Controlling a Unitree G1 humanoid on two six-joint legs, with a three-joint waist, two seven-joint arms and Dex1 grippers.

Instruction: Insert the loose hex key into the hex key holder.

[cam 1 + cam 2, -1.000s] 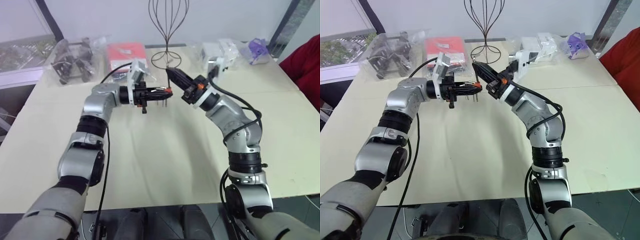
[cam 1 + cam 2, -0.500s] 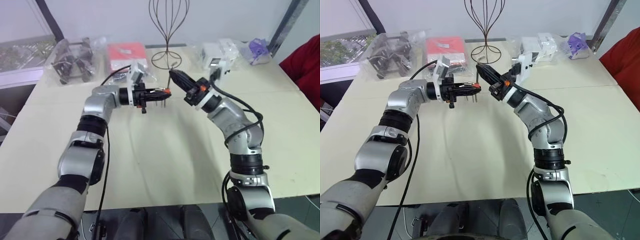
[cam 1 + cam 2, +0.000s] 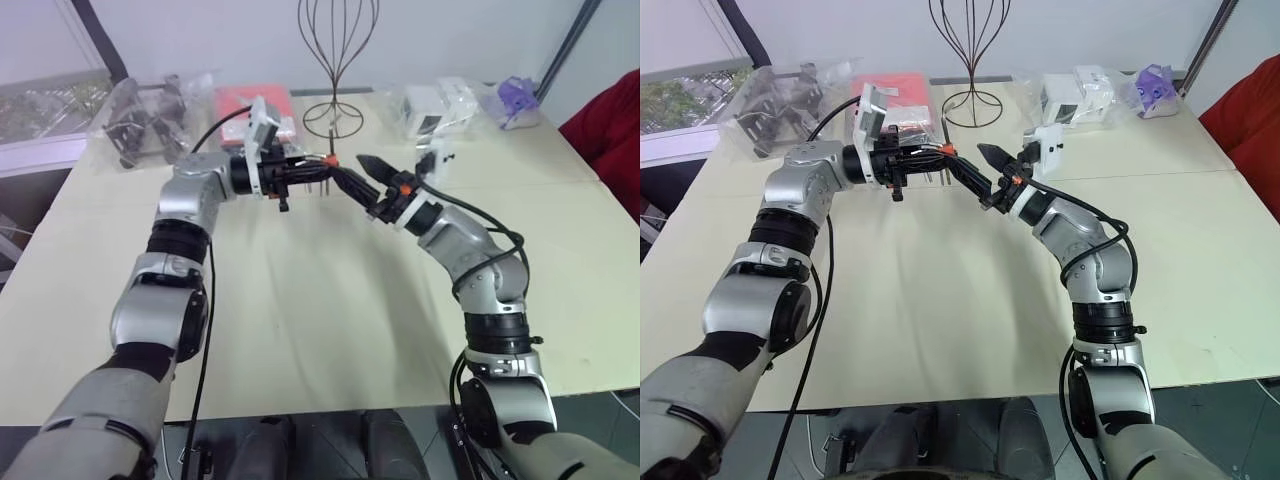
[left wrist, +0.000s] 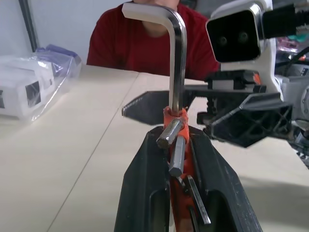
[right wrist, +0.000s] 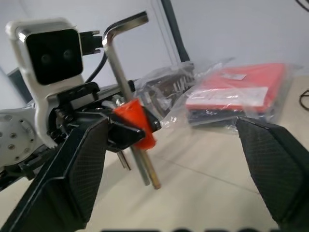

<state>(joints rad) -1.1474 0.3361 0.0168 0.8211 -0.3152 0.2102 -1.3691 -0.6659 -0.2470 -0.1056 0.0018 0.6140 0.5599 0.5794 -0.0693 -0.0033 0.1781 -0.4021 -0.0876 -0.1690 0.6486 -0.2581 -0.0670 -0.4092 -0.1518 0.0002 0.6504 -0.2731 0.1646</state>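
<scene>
Two grippers: both raised above the table [image 3: 330, 300], tips meeting near its middle
Left gripper [image 3: 318, 168]: pointing level toward the right arm, fingers [image 4: 145, 193] clamped on the hex key holder [image 4: 175, 126]
Hex key holder: red-orange block pinched between the black fingers, short keys protruding from it
Loose hex key [image 4: 175, 53]: seated in the holder's end, long shank standing up from the block, short leg bent over at its far end
Right gripper [image 3: 982, 170]: fingers [image 5: 270, 159] spread wide apart on either side of the holder, touching neither it nor the key
Behind: red packet [image 3: 250, 102], wire stand [image 3: 335, 60]
</scene>
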